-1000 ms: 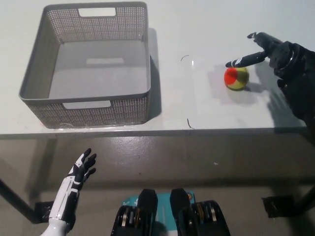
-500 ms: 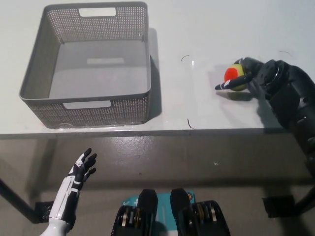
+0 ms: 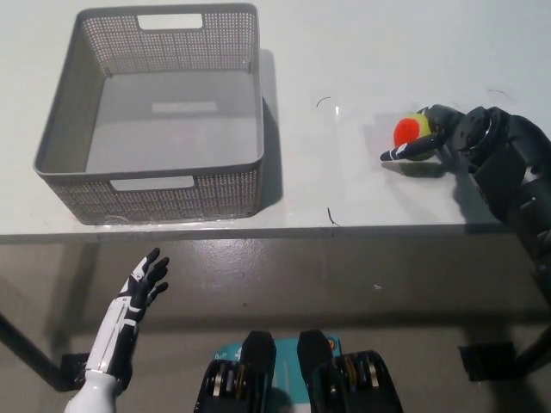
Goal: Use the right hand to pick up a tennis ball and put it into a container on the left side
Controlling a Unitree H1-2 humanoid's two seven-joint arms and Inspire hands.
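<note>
Right robot hand [image 3: 448,138] wrapped partway round tennis ball [image 3: 411,133] on desk [image 3: 344,189], grasp not secure. Risk: ball rolls off fingertip. Container [image 3: 164,185] well left. Left robot hand [image 3: 142,284] idle, fingers spread.

Our right hand [image 3: 461,138] comes down from its hover above the tennis ball [image 3: 411,135] and wraps in from the ball's right side; a second ago one finger pointed out over the top, now the fingers [image 3: 405,152] curl under and around it. We think the ball is not gripped yet, though the far side of it is hidden from us. The ball itself nudges slightly up the table [image 3: 362,69] from where it sat. Down at lower left, our left hand [image 3: 142,284] tilts a touch, fingers spread.
</note>
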